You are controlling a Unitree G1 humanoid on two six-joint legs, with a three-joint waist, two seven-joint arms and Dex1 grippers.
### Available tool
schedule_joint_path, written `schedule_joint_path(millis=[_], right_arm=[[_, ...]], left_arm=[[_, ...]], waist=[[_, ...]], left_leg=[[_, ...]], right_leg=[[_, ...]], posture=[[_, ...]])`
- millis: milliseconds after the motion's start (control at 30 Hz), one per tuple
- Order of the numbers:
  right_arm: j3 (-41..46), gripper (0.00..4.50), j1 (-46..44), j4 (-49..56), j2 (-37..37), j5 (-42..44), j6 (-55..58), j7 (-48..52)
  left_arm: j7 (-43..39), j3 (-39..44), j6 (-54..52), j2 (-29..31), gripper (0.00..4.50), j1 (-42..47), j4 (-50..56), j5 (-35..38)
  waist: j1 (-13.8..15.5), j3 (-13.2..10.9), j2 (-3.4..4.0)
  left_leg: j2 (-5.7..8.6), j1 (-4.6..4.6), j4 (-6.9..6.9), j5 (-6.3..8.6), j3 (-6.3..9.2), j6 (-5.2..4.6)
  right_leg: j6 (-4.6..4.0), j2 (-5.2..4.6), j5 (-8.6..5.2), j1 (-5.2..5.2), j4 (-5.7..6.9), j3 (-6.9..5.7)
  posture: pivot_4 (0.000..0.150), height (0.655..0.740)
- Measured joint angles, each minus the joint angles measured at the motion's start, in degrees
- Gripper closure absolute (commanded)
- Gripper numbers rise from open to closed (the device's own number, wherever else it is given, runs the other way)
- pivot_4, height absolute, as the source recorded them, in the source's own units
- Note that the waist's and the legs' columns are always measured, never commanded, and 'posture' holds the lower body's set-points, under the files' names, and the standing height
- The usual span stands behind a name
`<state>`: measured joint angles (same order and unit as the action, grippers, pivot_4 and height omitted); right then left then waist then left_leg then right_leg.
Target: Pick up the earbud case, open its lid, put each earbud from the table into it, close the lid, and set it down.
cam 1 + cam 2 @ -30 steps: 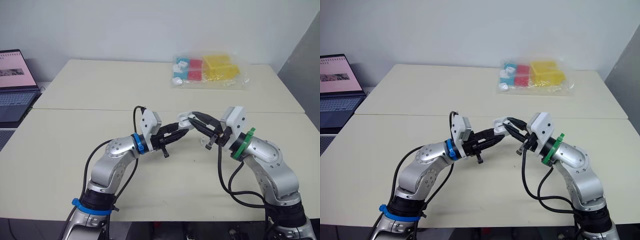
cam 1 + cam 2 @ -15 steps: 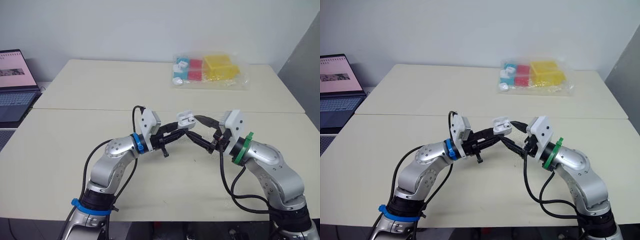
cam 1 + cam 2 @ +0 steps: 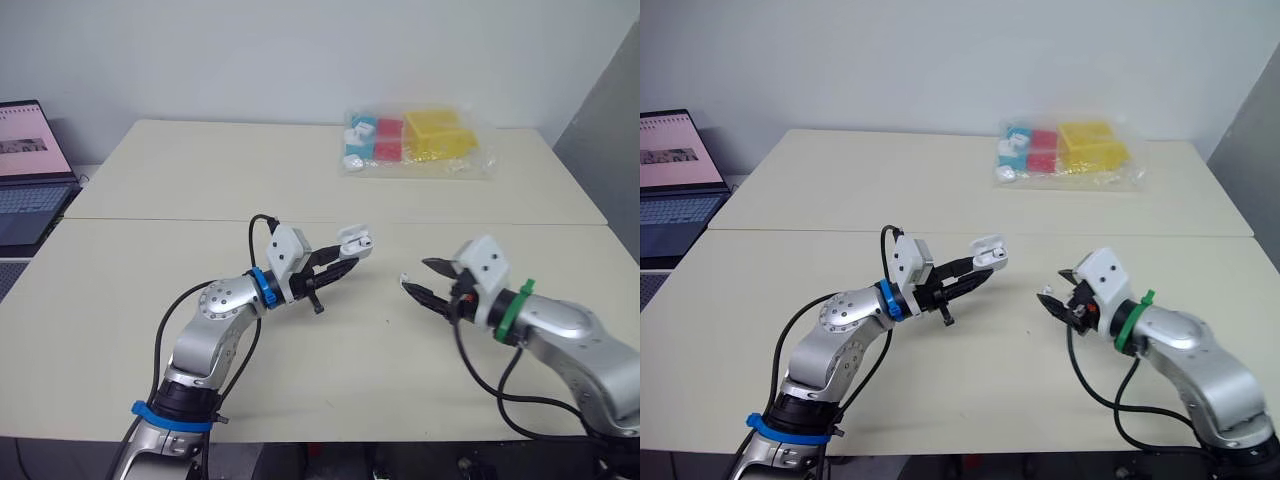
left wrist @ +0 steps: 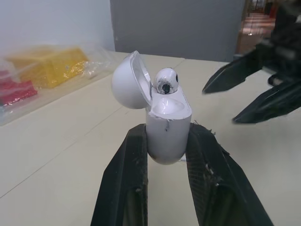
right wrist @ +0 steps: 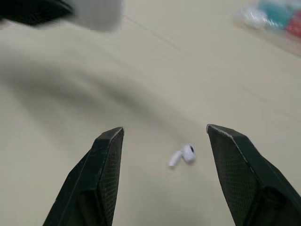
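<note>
My left gripper [image 3: 347, 257] is shut on the lower body of the white earbud case [image 3: 352, 242], held above the table's middle. In the left wrist view the case [image 4: 167, 125] stands upright with its lid open, and one earbud [image 4: 165, 81] sits in it with its head sticking out. To the right, my right gripper [image 3: 415, 276] is open and low over the table. A loose white earbud [image 5: 182, 154] lies on the table between its fingers [image 5: 106, 165], untouched; in the head view the earbud [image 3: 403, 279] is just at the fingertips.
A clear bag of red, yellow and blue blocks [image 3: 415, 140] lies at the back of the table [image 3: 200, 180]. An open laptop [image 3: 30, 170] sits off the table's left side. A seam runs across the table behind the grippers.
My right gripper has pulled away from the case, moving right and down to the table over the loose earbud. My left gripper has carried the open case a little to the left.
</note>
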<state>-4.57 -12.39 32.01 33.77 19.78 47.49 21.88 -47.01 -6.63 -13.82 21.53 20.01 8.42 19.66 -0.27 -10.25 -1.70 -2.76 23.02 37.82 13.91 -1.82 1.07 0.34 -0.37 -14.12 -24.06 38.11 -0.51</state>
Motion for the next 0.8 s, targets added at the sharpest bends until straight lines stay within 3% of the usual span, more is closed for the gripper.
schedule_joint_path(millis=[100,300,800], right_arm=[[-3.3,1.59,-4.2,-6.2,-7.6,-5.5,0.7,-7.6],[-4.3,1.59,-6.5,-12.9,-14.6,-9.6,0.8,-12.3],[-1.4,1.59,-4.0,-15.6,-20.1,-11.3,3.2,-14.4]], left_arm=[[-0.4,-0.2,0.7,0.3,3.75,-0.1,0.0,-0.4],[-1.0,-0.2,0.8,0.6,3.75,-0.8,0.0,-0.7],[-1.0,-0.2,0.9,0.6,3.75,-1.3,0.0,-0.8]], waist=[[-0.1,0.0,0.00],[0.2,0.0,0.00],[0.1,0.0,0.00]], left_leg=[[0.01,0.02,-0.04,0.00,0.00,0.00],[0.02,0.21,-0.01,0.00,0.00,0.00],[-0.02,0.17,-0.01,0.00,0.00,0.00]], right_leg=[[0.01,0.02,0.00,-0.02,-0.02,0.02],[0.03,-0.02,-0.01,-0.09,-0.11,-0.02],[0.02,0.02,-0.01,-0.09,-0.04,-0.06]], posture=[[0.150,0.7354],[0.150,0.7354],[0.150,0.7354]])
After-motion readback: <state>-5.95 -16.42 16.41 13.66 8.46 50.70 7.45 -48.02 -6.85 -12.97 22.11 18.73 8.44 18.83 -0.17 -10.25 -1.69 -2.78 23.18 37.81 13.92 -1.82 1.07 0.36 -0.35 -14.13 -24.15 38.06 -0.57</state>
